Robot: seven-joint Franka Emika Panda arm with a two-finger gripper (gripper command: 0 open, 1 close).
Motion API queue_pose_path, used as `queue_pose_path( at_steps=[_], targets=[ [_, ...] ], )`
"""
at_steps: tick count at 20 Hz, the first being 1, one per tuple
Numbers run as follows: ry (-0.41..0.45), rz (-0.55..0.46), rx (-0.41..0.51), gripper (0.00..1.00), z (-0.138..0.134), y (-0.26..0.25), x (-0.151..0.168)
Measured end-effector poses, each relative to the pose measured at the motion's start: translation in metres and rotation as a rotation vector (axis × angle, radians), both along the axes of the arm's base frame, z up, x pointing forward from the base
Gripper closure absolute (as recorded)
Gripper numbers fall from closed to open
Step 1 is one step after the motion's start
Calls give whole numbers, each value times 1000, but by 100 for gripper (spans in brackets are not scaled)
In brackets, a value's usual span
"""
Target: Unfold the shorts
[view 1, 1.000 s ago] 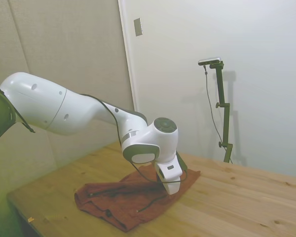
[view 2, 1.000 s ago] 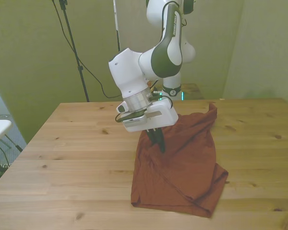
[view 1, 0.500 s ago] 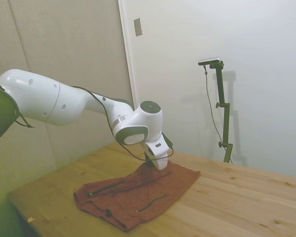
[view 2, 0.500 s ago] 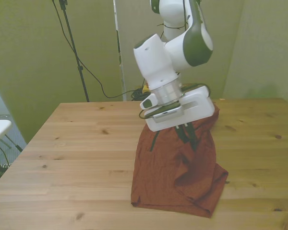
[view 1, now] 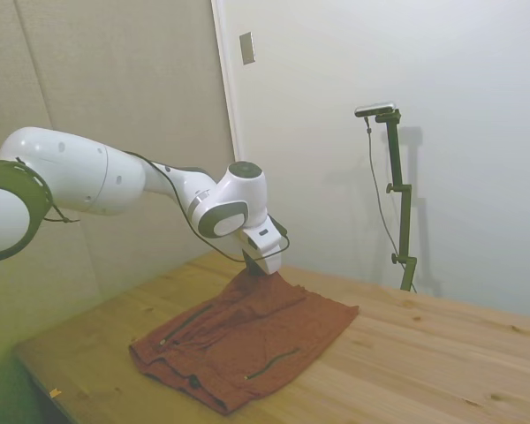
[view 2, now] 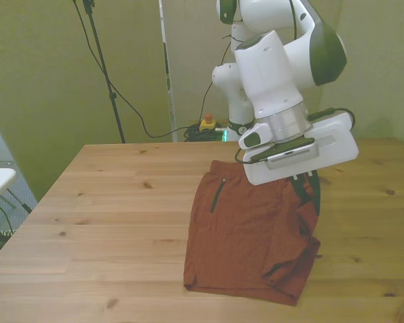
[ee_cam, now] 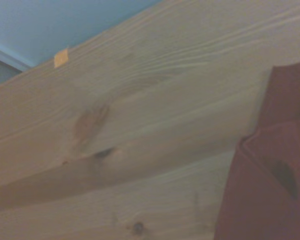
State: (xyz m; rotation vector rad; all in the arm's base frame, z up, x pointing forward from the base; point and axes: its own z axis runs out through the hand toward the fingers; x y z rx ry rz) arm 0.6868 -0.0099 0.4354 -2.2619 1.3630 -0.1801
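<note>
Your jaws, on the gripper [view 2: 308, 192], pinch a raised edge of the shorts [view 2: 246, 229] at the garment's far side, toward the front view's right. In the side view the gripper [view 1: 258, 268] sits at a peak of cloth lifted just off the bench [view 1: 406, 353], with the rest of the fabric sloping down from it. The dark fingers [view 2: 314, 195] hang below the white hand and run down into the rust-brown cloth, closed on it.

You see the shorts spread over the middle of the bench [view 2: 108, 222], mostly flat, with the near hem lying well short of the bench's front edge. A dark slit-like mark [view 2: 219, 192] shows near the upper corner on the front view's left, and dark pocket seams run across the cloth in the side view. The near corner on the front view's right is folded over, showing dark edging.

Your wrist camera shows bare wood grain, a small orange tag [ee_cam: 61, 57] near the bench's edge, and a folded edge of the shorts [ee_cam: 270, 180] at one side.
</note>
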Motion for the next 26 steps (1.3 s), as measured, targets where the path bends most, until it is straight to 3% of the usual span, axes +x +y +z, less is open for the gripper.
queue_pose_path(
  at_steps=[3,8,18,19,23,26],
  targets=[
    [-3,16,-13,100,1,20,21],
    [-1,64,-16,100,-21,67,53],
    [-20,140,-5,100,-27,122,77],
    [-20,146,-3,0,-31,127,79],
    [-20,182,-11,0,-46,150,86],
    [-37,199,-4,0,-41,160,88]
  ],
)
